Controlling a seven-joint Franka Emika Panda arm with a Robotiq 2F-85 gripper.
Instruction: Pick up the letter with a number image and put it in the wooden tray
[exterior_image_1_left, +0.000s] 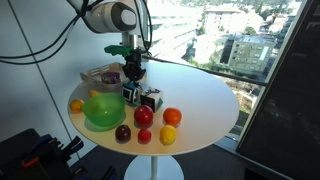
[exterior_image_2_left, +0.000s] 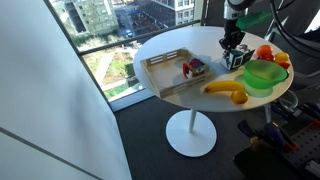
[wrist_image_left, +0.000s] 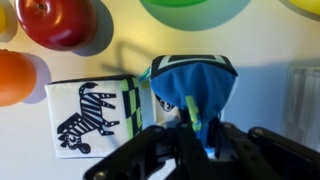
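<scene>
The letter block with blue edges (wrist_image_left: 190, 90) sits tilted between my gripper's fingers (wrist_image_left: 190, 135), which are shut on it. In an exterior view the gripper (exterior_image_1_left: 132, 78) stands over the block (exterior_image_1_left: 130, 93) near the table's middle; it also shows in the other exterior view (exterior_image_2_left: 233, 52). A white cube with a zebra picture and black-green edges (wrist_image_left: 85, 118) stands just beside the block and shows in an exterior view (exterior_image_1_left: 151, 100). The wooden tray (exterior_image_1_left: 100, 70) lies behind the gripper, and in an exterior view (exterior_image_2_left: 160, 72) it holds a small red-and-white toy.
A green bowl (exterior_image_1_left: 103, 110) stands beside the cubes. Several fruits ring them: a red apple (wrist_image_left: 55, 20), an orange (exterior_image_1_left: 172, 116), a lemon (exterior_image_1_left: 76, 104), a banana (exterior_image_2_left: 225, 90). The round white table's edge (exterior_image_1_left: 225, 125) is close.
</scene>
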